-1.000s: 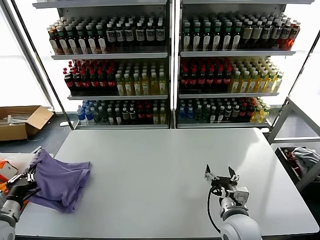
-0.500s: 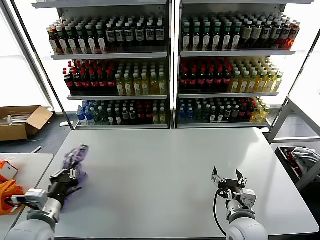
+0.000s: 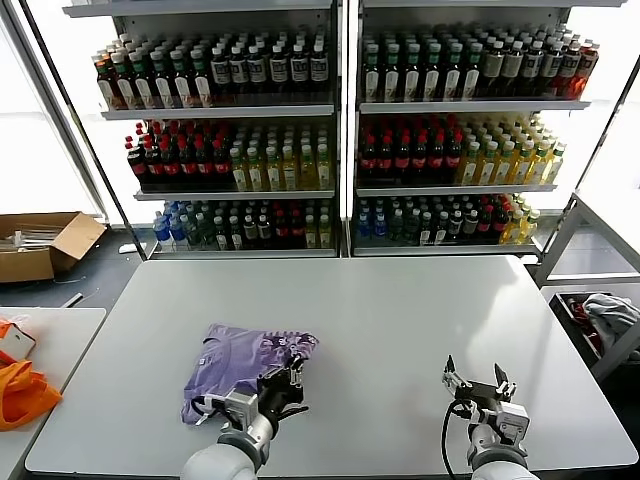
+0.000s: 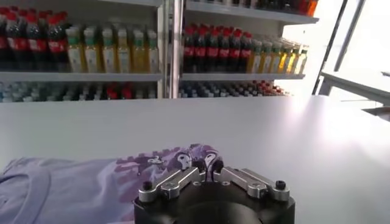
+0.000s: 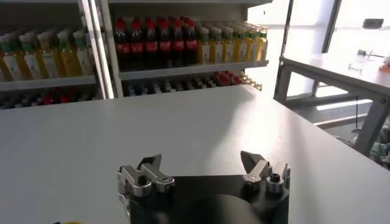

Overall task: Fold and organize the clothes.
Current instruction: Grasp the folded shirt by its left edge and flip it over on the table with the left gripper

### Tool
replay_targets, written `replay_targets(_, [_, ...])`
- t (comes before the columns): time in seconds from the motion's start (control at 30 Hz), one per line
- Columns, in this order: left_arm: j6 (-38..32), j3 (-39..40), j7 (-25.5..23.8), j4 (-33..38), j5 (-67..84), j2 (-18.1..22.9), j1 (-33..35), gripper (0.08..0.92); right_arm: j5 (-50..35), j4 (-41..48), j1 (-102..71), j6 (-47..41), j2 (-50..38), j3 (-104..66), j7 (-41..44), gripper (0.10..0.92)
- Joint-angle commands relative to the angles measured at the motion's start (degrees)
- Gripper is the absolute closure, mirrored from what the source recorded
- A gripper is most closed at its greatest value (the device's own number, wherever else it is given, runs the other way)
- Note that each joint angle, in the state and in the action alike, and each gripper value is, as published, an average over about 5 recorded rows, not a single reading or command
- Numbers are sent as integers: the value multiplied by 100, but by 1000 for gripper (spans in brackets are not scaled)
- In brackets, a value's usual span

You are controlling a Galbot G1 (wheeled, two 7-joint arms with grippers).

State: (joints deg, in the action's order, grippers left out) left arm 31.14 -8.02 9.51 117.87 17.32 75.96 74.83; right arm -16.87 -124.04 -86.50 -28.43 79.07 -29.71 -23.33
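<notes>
The shirt [image 3: 245, 362] is lying spread out mostly flat on the white table [image 3: 400, 320], near the front edge and on the robot's left half. It is light purple, and a dark purple print is showing on the part closest to the left gripper's fingers.

The left gripper [image 3: 284, 384] is a little above the table at the shirt's right edge, toward the far side. Its fingers [image 4: 207, 164] are squeezed close together, and they are pinching the printed edge of the shirt between their tips. In the left wrist view [image 4: 208, 168] the purple cloth is spreading out behind and to one side of the fingertips, with the neck hole farther off.

The right gripper [image 3: 477, 384] is waiting over the table near the front edge, well apart from the shirt. Its fingers [image 5: 151, 165] are standing wide apart with nothing between them. In the right wrist view [image 5: 203, 165] only bare table is lying ahead of the fingertips.

Far past the fingers of both grippers, shelves [image 3: 340, 110] full of bottles [image 3: 420, 150] are standing behind the table. An orange cloth [image 3: 25, 390] is lying on a side table [image 3: 60, 330], well to the left of the left gripper. A cardboard box [image 3: 45, 245] is sitting on the floor farther back on that side.
</notes>
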Motion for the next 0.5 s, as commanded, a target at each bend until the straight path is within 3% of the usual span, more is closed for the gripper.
replay_targets(0.03, [-42, 1106, 97, -650, 192, 530, -1009, 879, 158, -35, -202, -33, 70, -120, 17, 203])
replay_targets(0.37, [-565, 671, -148, -146, 759, 465, -1038, 631, -229, 363, 403, -171, -114, 402, -25, 203])
replay_targets(0.5, [-671, 221, -189, -68, 425, 201, -877, 519, -1077, 461, 831, -274, -193, 815, -154, 203])
